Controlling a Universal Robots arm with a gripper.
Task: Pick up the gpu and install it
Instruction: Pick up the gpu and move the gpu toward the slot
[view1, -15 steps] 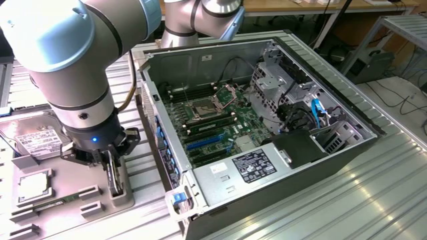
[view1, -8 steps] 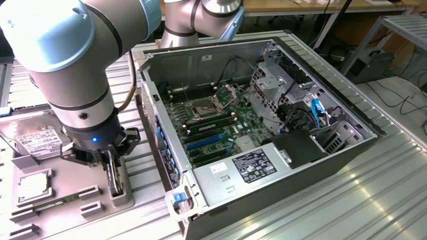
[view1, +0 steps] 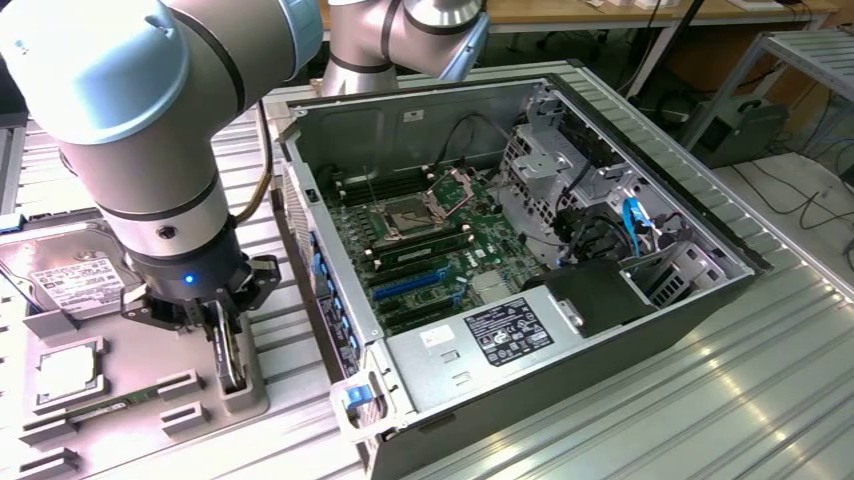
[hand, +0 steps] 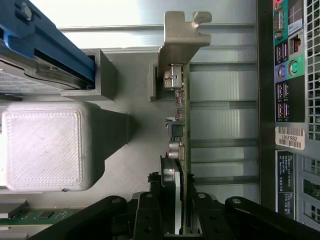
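Note:
The gpu (view1: 231, 366) stands on edge in a slot of the grey holder tray (view1: 147, 385), to the exterior view's left of the open PC case (view1: 667, 190). My gripper (view1: 220, 335) reaches straight down onto it. In the wrist view the gpu (hand: 181, 130) appears edge-on, a thin green board with its silver bracket (hand: 181, 35) at the far end. My gripper (hand: 176, 222) is shut on the card, one black finger (hand: 149, 217) pressed against each face. Inside the case lies the motherboard (view1: 434, 240) with blue expansion slots (view1: 407, 285).
A silver hard drive (view1: 67, 275), a processor (view1: 67, 372) and a memory stick (view1: 107, 408) share the tray. The case's rear port panel (hand: 290, 75) runs close beside the card. A grey printed block (hand: 45, 145) stands on the card's other side. Ribbed metal table (view1: 721, 400) surrounds everything.

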